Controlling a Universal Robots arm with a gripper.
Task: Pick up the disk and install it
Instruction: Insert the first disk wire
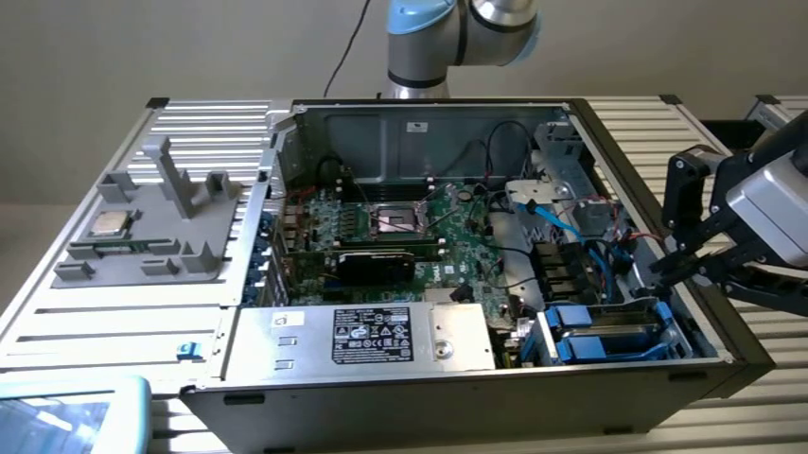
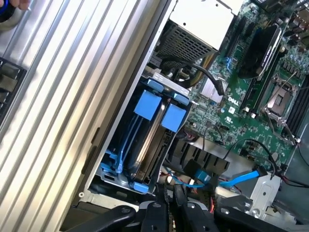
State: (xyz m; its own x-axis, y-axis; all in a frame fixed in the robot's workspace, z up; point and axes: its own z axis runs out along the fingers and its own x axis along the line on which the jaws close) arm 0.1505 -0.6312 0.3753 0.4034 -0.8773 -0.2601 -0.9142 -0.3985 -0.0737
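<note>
Disk (image 1: 606, 333) (image 2: 145, 140) sits on edge in the drive cage at the corner of the open computer case (image 1: 631, 170), toward the exterior view's lower right, blue frame tabs up, next to a second blue carrier. Gripper (image 1: 659, 274) (image 2: 170, 197) hangs just beside the cage at the case wall, apart from the disk, claw narrow with most likely something thin between the fingers. Blue cable (image 1: 555, 222) (image 2: 236, 180) runs nearby. Green motherboard (image 1: 423, 227) (image 2: 241, 121) lies mid-case, silver box with black label (image 1: 378, 333) beside the cage. Grey tray (image 1: 146, 232) with a processor chip (image 1: 108, 224) sits outside, well apart.
</note>
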